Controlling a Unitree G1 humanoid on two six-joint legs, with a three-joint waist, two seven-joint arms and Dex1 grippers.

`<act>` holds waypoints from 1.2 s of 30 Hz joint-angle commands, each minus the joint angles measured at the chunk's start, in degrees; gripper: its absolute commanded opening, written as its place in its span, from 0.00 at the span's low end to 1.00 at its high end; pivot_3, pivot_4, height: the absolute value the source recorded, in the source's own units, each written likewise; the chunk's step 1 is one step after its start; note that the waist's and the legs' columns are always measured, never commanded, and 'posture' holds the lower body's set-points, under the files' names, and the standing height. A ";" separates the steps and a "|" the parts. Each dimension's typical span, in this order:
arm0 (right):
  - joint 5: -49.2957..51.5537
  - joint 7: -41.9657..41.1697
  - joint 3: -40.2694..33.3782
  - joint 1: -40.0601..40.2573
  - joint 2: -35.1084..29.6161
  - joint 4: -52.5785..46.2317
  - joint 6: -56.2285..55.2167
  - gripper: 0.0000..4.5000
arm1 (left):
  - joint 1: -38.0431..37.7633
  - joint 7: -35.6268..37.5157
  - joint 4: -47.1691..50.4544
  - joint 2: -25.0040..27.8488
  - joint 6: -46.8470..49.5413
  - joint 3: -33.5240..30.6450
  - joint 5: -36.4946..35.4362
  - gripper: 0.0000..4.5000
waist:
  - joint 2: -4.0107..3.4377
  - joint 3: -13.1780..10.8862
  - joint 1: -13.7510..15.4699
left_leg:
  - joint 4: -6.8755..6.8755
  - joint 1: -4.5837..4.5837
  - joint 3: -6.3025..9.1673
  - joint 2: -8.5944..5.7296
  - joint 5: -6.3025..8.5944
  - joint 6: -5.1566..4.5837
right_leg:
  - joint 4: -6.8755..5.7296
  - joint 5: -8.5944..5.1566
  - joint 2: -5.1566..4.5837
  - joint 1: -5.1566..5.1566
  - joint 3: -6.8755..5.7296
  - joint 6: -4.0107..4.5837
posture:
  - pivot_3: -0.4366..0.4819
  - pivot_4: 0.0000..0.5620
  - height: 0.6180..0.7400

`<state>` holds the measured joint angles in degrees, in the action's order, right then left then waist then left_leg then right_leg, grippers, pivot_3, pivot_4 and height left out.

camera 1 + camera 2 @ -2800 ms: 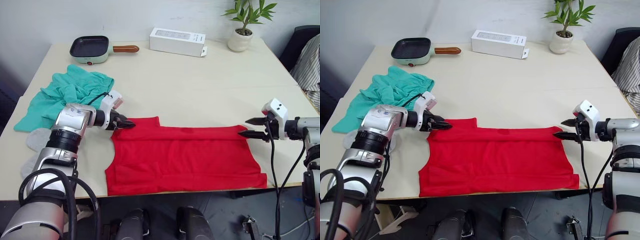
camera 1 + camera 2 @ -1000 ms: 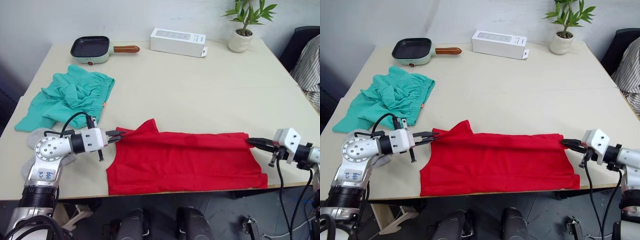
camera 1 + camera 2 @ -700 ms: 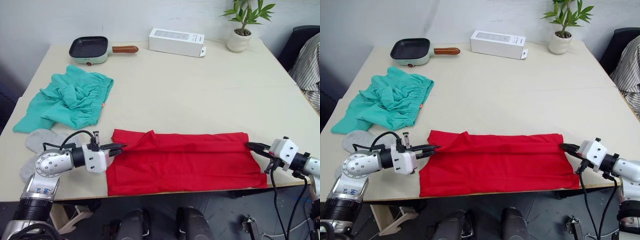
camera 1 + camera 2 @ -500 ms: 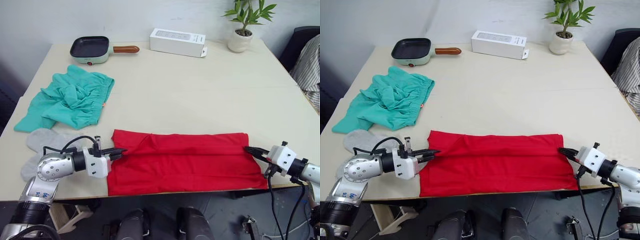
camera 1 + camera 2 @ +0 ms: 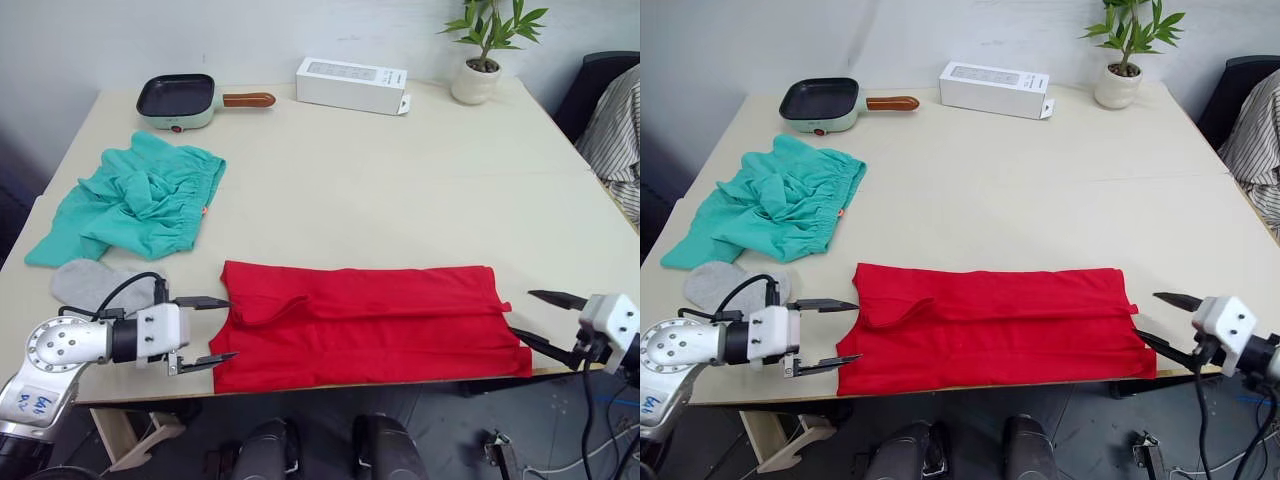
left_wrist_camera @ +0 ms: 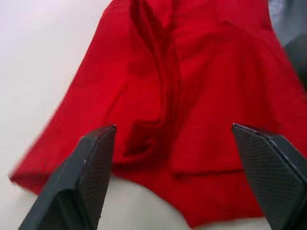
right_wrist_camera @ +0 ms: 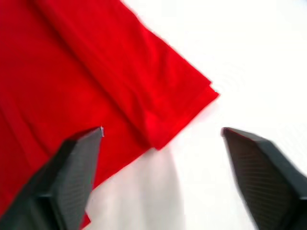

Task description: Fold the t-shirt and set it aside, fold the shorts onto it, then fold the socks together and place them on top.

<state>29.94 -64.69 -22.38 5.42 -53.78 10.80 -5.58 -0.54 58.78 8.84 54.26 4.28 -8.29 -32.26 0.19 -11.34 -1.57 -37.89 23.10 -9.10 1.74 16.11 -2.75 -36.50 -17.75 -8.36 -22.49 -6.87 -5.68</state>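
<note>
The t-shirt (image 5: 365, 324) lies flat along the near edge of the table (image 5: 400, 190), folded lengthwise into a long red band, with a small raised fold near its left end. The left gripper (image 5: 206, 330) sits just off that left end, fingers spread wide and holding nothing. The right gripper (image 5: 541, 320) sits just off the shirt's right end, also spread wide and empty. The shorts (image 5: 130, 197) lie crumpled at the table's left side, well apart from the shirt. The socks (image 5: 88, 283) rest nearer the front left edge, just beside the left arm. At the far edge stand a small green frying pan (image 5: 180, 98), a white box (image 5: 352, 83) and a potted plant (image 5: 480, 45).
</note>
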 commanded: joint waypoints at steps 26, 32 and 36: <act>-11.95 9.84 7.90 5.19 8.80 -11.56 1.70 0.00 | 9.76 -11.15 1.25 -16.55 7.63 14.90 19.32 0.01 | 0.24 0.16 1.72 | -0.11 0.06 -0.04 0.02 0.10 0.07 | 0.18 0.02 0.17 0.07 0.05 -0.03 | 0.48 0.27 1.00; -3.64 14.69 -2.64 10.27 14.38 -14.80 2.86 0.00 | 4.81 -15.11 2.55 -18.41 3.83 9.59 19.25 0.01 | 0.25 0.21 1.37 | -0.05 0.02 -0.03 0.04 0.22 0.23 | 0.25 0.02 0.14 0.09 0.05 -0.03 | 0.48 0.27 1.00; 5.32 20.04 -5.07 6.12 16.28 -21.67 12.68 0.00 | 6.06 -17.17 5.93 -23.25 9.25 3.53 8.93 0.01 | 0.23 0.20 1.22 | -0.02 0.04 -0.06 0.07 0.20 0.24 | 0.24 0.02 0.14 0.03 0.10 0.00 | 0.48 0.27 1.00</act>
<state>30.70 -46.78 -25.42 13.08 -37.47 -5.90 3.85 4.53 42.58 11.25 31.70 11.86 -1.91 -18.70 0.41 -11.14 -0.35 -37.92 23.14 -9.15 1.80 16.30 -2.52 -36.28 -17.73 -8.23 -22.47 -6.78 -5.68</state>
